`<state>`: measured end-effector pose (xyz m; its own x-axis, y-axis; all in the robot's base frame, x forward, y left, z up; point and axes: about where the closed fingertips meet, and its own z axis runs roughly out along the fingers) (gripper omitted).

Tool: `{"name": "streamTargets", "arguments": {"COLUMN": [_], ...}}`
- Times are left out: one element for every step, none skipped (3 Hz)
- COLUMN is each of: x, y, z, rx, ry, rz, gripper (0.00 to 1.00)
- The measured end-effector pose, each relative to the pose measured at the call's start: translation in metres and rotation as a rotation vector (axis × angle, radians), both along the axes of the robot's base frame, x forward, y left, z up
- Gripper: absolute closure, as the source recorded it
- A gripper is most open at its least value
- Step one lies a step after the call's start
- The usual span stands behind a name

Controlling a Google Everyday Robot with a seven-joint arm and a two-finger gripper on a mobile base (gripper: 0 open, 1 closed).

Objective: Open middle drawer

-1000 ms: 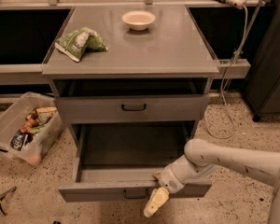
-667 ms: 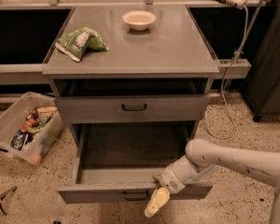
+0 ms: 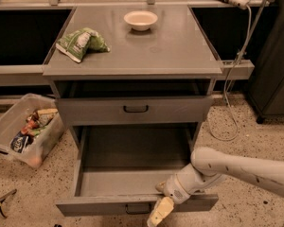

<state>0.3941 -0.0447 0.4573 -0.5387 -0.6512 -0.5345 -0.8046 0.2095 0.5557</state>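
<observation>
The middle drawer (image 3: 104, 205) is pulled far out of the grey cabinet, and its inside is bare. Its small black loop handle (image 3: 137, 207) sits at the middle of the front panel. Above it, another grey drawer (image 3: 180, 110) with a black handle (image 3: 136, 109) is partly open. The drawer below is hidden under the pulled-out one. My gripper (image 3: 161, 207) is at the top edge of the middle drawer's front, just right of the handle. Its pale tip hangs down over the panel. My white arm (image 3: 241, 167) reaches in from the right.
A white bowl (image 3: 140, 20) and a green chip bag (image 3: 80, 42) lie on the cabinet top (image 3: 170, 51). A clear bin of snacks (image 3: 23, 129) stands on the floor at the left. A white cable (image 3: 229, 98) hangs at the right, next to a dark cabinet (image 3: 274, 70).
</observation>
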Motion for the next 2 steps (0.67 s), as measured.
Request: {"name": "streamTargets", "arguments": {"x": [-0.026,-0.046], "y": [-0.002,-0.007], "z": [0.002,0.008], "rx": [0.015,0.027], "ry": [0.036,0.065], "rz": [-0.009,-0.035], "gripper": [0.0,0.0]}}
